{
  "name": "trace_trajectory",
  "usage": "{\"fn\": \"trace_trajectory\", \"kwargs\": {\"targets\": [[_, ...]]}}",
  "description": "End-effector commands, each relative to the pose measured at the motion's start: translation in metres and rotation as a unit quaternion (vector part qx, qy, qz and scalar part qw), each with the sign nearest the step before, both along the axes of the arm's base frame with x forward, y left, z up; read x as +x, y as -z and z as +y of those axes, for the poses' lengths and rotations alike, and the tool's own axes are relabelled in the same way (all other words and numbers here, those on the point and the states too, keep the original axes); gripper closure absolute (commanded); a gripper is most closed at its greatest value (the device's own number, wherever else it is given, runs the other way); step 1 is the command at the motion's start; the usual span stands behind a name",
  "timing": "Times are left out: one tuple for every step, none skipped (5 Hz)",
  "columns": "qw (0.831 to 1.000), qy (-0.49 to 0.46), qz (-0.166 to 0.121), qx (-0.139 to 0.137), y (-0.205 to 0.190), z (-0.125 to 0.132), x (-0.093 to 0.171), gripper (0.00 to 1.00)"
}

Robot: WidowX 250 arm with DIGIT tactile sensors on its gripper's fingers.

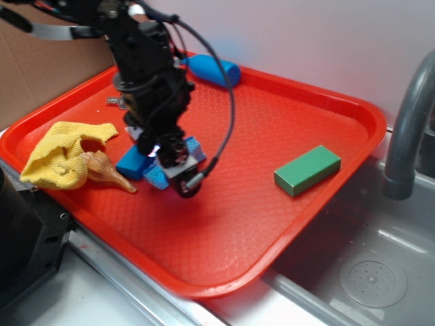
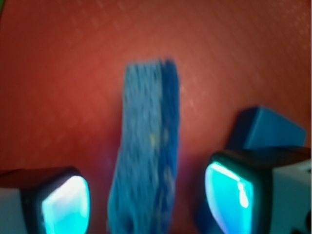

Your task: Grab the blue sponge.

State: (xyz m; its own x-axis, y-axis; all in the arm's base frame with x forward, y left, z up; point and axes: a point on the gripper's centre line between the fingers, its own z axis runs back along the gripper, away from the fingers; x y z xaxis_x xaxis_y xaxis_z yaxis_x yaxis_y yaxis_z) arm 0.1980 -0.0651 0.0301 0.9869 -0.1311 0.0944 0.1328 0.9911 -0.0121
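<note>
My claw (image 2: 146, 195) is spread apart and low over the red tray (image 1: 272, 204), grasping nothing, with the blue sponge (image 2: 146, 151) lying between my two fingers (image 2: 63, 202) in the wrist view, gaps showing on both sides. In the outside view the sponge (image 1: 194, 147) sits left of the tray's middle, mostly hidden under me. To do this well I judge I should settle a touch lower, keep the sponge centred, then pinch across its narrow width so the soft body squashes evenly and does not twist out. The dark blue block (image 2: 265, 129) lies just beside my right-hand finger and looks like the main nuisance; closing could nudge it or catch its corner. A seashell (image 1: 105, 170) and yellow cloth (image 1: 61, 153) lie near on the far side, a blue bottle toy (image 1: 212, 70) by the back rim, and a green block (image 1: 307, 170) well apart.
</note>
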Motion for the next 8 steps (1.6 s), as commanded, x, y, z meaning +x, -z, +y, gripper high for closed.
{"fn": "trace_trajectory", "kwargs": {"targets": [[1.000,-0.024,0.010,0.014,0.004,0.003,0.001,1.00],[0.999,-0.031,0.030,0.029,-0.021,0.017,-0.004,1.00],[0.999,-0.037,0.035,0.019,-0.071,0.039,-0.016,1.00],[0.996,-0.088,0.021,0.012,-0.121,0.060,-0.032,1.00],[0.989,-0.147,-0.004,0.010,-0.170,0.069,-0.042,1.00],[0.983,-0.185,-0.014,0.006,-0.197,0.069,-0.037,1.00],[0.979,-0.204,-0.019,0.014,-0.200,0.072,-0.031,1.00],[0.976,-0.214,-0.021,0.027,-0.189,0.075,-0.029,1.00]]}}
